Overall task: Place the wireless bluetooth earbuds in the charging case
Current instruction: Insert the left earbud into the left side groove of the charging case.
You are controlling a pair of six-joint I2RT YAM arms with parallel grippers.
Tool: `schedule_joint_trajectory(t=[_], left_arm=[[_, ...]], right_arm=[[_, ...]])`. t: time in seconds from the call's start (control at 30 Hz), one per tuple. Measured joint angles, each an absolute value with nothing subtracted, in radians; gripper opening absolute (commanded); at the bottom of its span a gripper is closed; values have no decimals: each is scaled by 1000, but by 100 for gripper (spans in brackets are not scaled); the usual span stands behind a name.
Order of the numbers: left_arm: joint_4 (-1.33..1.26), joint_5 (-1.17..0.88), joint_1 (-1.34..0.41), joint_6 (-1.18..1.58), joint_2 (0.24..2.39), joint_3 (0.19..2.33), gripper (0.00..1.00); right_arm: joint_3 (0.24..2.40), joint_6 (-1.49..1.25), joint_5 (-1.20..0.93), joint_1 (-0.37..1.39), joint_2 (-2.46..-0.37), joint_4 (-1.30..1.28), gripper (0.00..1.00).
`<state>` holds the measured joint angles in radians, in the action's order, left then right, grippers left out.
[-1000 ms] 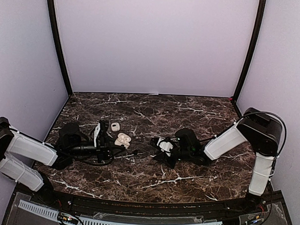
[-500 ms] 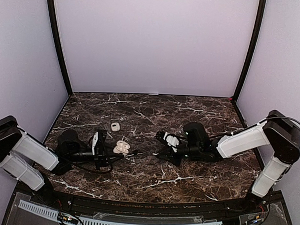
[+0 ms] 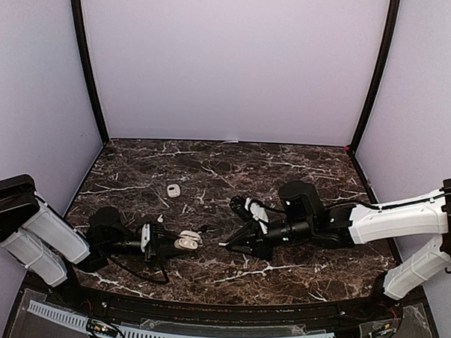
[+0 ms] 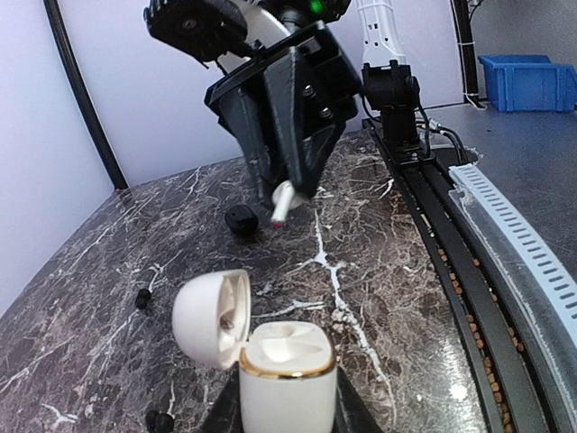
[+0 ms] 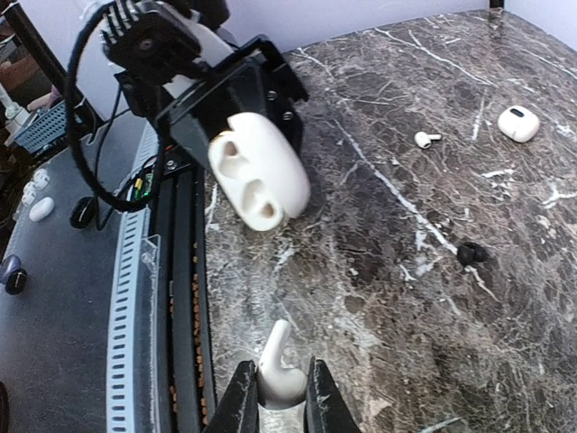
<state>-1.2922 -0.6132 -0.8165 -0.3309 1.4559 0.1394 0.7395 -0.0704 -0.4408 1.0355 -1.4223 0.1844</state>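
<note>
One earbud poised, none seated yet as far as I can see
Above the dark marble table, my left gripper clamps the open white gold-rimmed charging case; my right gripper pinches a white stemmed earbud near it; a loose white earbud and a black earbud lie on the table
</note>
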Motion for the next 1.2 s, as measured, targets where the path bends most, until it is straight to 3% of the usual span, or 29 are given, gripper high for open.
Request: schedule_joint_trajectory(t=[1.2], left_arm=[[-1225, -522, -857, -442, 1454, 142, 12]], right_arm=[[919, -440, -368, 1164, -1591, 213, 2]])
